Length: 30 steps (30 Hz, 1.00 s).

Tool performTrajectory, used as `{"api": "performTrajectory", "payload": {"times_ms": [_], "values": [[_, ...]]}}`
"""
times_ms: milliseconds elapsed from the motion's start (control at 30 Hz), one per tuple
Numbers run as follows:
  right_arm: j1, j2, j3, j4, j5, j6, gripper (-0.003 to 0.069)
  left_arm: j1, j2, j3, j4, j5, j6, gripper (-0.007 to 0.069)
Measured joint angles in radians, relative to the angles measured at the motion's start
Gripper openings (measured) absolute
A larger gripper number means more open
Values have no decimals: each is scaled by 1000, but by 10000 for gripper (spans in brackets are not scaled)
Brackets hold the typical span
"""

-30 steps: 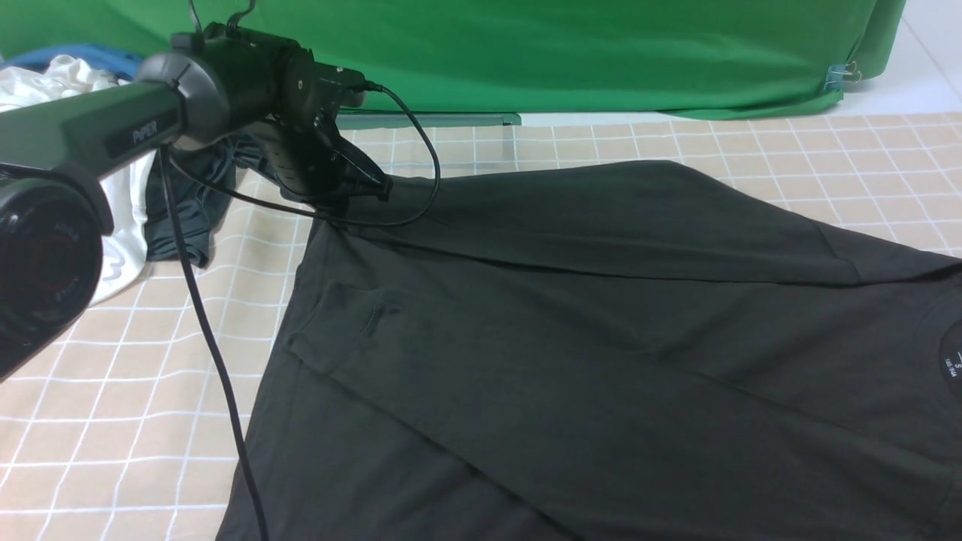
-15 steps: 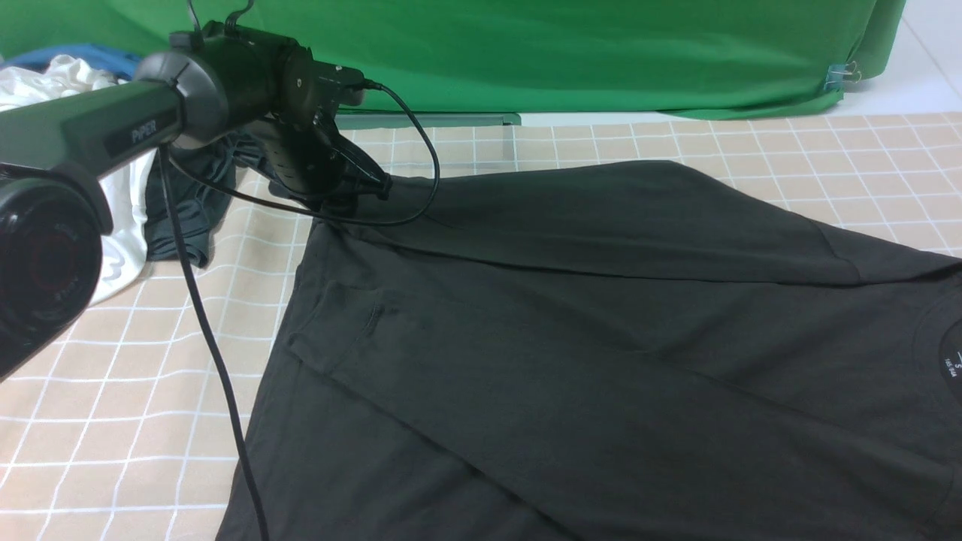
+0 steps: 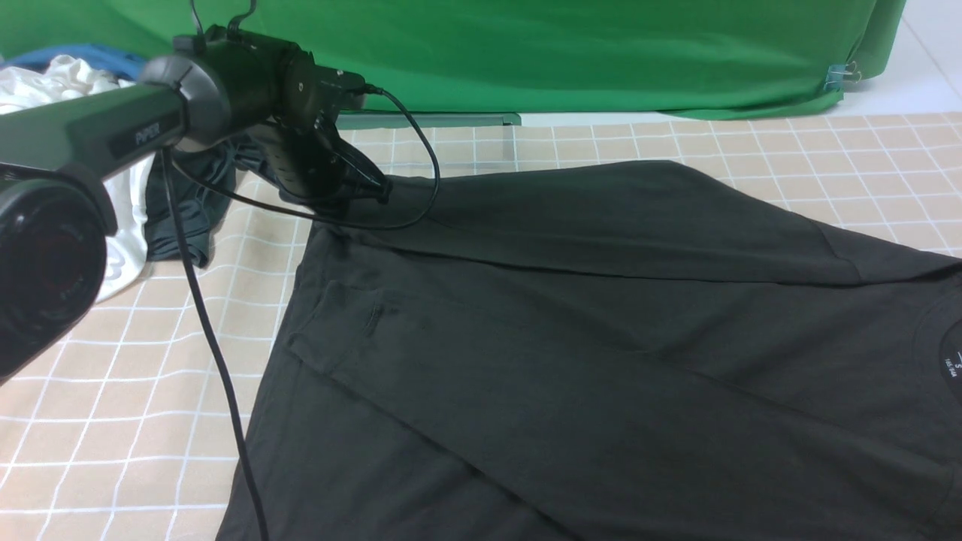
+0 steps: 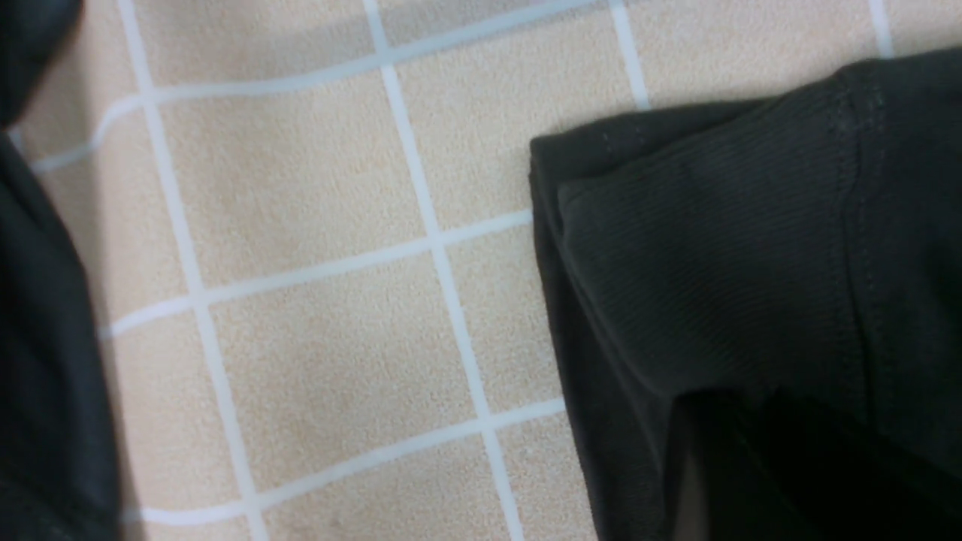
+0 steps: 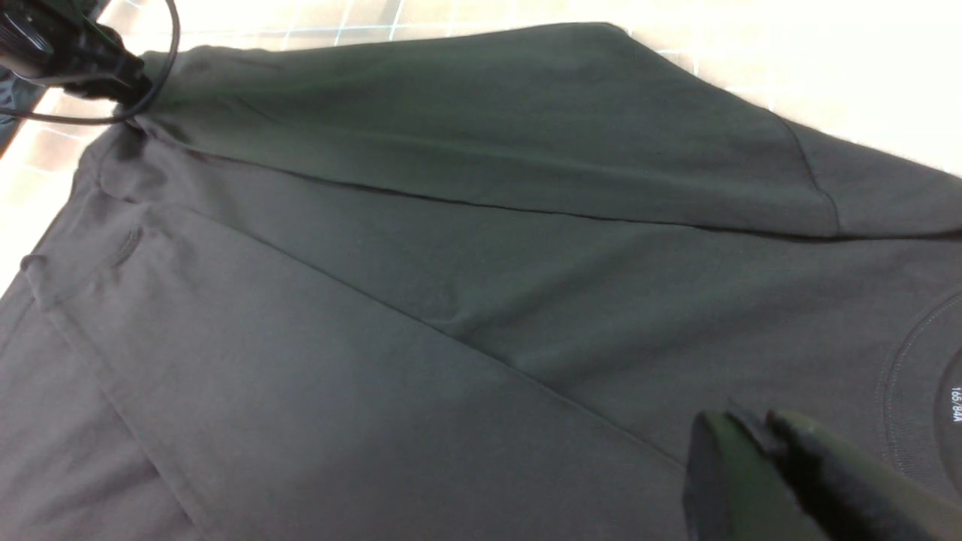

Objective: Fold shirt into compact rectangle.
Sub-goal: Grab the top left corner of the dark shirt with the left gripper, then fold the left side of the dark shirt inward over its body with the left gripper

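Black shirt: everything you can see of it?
The shirt is plain black, cotton-like knit, spread across the checked cloth. Its round collar with a white-printed label sits at the front view's right edge. The far side is folded inward along a long crease; a hemmed flap, likely a sleeve, lies folded near the left. The left tool meets its far-left corner; whether it grips is unclear.

Soft, even light filled the front view, leaving only faint shadows on the beige, white-gridded tablecloth (image 3: 113,391). The plain black cotton T-shirt (image 3: 601,338) swallowed detail, its folds showing as dim ridges. The thick black left arm joint (image 3: 41,270) nearest the lens was blurred. The right wrist view overexposed the cloth to white; the left wrist view was slightly soft.
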Motion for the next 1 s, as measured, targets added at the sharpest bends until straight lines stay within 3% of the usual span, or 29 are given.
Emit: {"api": "performTrajectory", "payload": {"times_ms": [600,1000], "values": [[0,0,0,0,0,0,91,-1,-63,-10,5,37,0,36],[0,0,0,0,0,0,91,-1,-212,-10,-49,299,0,36]]}}
